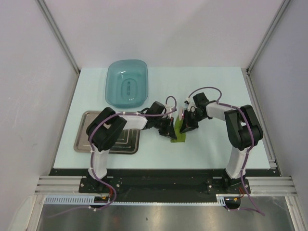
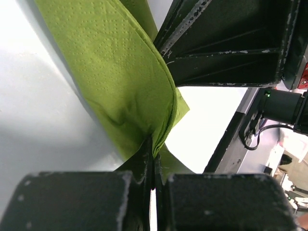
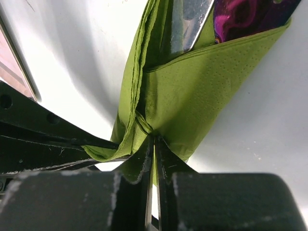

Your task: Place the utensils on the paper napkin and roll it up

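Left end effector (image 2: 153,163) pinches creased, dimpled paper napkin (image 2: 115,86).

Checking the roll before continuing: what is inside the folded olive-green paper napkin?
A shiny silver metal piece and a magenta patterned handle poke from the olive-green paper napkin; the rest is covered.

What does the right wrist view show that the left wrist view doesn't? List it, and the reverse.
Right wrist only: the utensils, silver metal and a purple handle, tucked in the fold. Left wrist only: a black cable beyond the table edge. Both: the paper napkin, folded and pinched, over the white table.
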Controlling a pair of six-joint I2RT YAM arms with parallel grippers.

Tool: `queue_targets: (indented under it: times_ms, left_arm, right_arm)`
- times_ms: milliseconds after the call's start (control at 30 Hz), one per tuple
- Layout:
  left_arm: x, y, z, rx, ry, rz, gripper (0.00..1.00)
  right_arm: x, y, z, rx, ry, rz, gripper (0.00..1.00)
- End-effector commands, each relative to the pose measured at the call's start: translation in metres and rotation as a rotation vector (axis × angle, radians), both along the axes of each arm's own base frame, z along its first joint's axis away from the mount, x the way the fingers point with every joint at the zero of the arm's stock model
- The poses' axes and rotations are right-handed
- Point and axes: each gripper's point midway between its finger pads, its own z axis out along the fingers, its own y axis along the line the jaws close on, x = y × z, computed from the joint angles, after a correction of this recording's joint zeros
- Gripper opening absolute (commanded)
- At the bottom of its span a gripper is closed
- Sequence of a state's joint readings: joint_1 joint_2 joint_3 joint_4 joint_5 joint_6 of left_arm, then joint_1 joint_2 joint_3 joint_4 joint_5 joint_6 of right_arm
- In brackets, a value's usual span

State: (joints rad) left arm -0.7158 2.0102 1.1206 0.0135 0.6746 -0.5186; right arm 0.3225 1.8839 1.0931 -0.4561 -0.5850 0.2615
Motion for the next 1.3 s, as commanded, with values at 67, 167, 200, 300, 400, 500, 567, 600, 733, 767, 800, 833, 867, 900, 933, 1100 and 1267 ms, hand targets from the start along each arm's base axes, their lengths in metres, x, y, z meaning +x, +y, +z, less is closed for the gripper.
queue_targets:
  times_ms: [67, 167, 200, 300, 400, 500, 567, 600, 733, 767, 800, 833, 867, 900, 933, 1100, 1267]
  left_arm:
    - [-0.005, -0.026, 0.028, -0.105, -0.013, -0.022, 0.00]
    - [-0.002, -0.032, 0.037, -0.144, -0.020, -0.016, 0.00]
    - [-0.001, -0.034, 0.040, -0.157, -0.021, -0.015, 0.00]
    - [0.001, -0.041, 0.048, -0.190, -0.023, -0.012, 0.01]
    - [0.000, -0.048, 0.051, -0.209, -0.029, -0.020, 0.01]
    - [-0.005, -0.053, 0.042, -0.204, -0.018, -0.032, 0.01]
    - [-0.008, -0.056, 0.034, -0.205, -0.003, -0.032, 0.01]
    - [-0.008, -0.056, 0.032, -0.211, 0.004, -0.029, 0.01]
    - [-0.005, -0.060, 0.021, -0.227, 0.012, -0.012, 0.01]
    - [-0.006, -0.060, 0.017, -0.224, 0.018, -0.013, 0.01]
    - [-0.008, -0.059, 0.012, -0.218, 0.029, -0.013, 0.00]
    - [-0.008, -0.059, 0.010, -0.221, 0.030, -0.016, 0.01]
    - [-0.010, -0.057, 0.006, -0.215, 0.042, -0.015, 0.01]
    - [-0.011, -0.056, 0.002, -0.211, 0.050, -0.016, 0.00]
    - [-0.013, -0.055, 0.000, -0.206, 0.055, -0.017, 0.00]
    - [-0.017, -0.042, -0.019, -0.163, 0.086, 0.000, 0.00]
    - [-0.020, -0.035, -0.025, -0.152, 0.095, 0.002, 0.00]
  right_arm:
    - [-0.002, -0.007, -0.027, -0.081, -0.003, -0.001, 0.05]
    - [-0.003, -0.007, -0.028, -0.085, 0.000, 0.001, 0.05]
    - [-0.003, -0.007, -0.028, -0.085, 0.000, 0.000, 0.05]
    - [-0.002, -0.008, -0.030, -0.087, 0.002, -0.002, 0.04]
    - [-0.003, -0.007, -0.031, -0.086, 0.006, 0.001, 0.04]
    - [-0.004, -0.006, -0.031, -0.086, 0.006, 0.001, 0.04]
    - [-0.003, -0.007, -0.030, -0.085, 0.004, -0.001, 0.04]
    - [-0.004, -0.007, -0.030, -0.086, 0.006, -0.001, 0.04]
    - [-0.005, -0.007, -0.029, -0.083, 0.008, -0.003, 0.04]
    - [-0.005, -0.007, -0.029, -0.084, 0.008, -0.001, 0.04]
    - [-0.005, -0.007, -0.030, -0.084, 0.008, -0.001, 0.04]
    - [-0.004, -0.007, -0.029, -0.081, 0.005, -0.001, 0.04]
    - [-0.004, -0.007, -0.028, -0.081, 0.003, 0.000, 0.04]
    - [-0.004, -0.007, -0.027, -0.080, 0.004, 0.002, 0.04]
    - [-0.004, -0.006, -0.025, -0.077, 0.003, 0.005, 0.04]
    - [0.007, -0.003, 0.004, -0.054, -0.051, 0.030, 0.07]
    - [0.019, -0.008, 0.029, -0.035, -0.123, 0.023, 0.08]
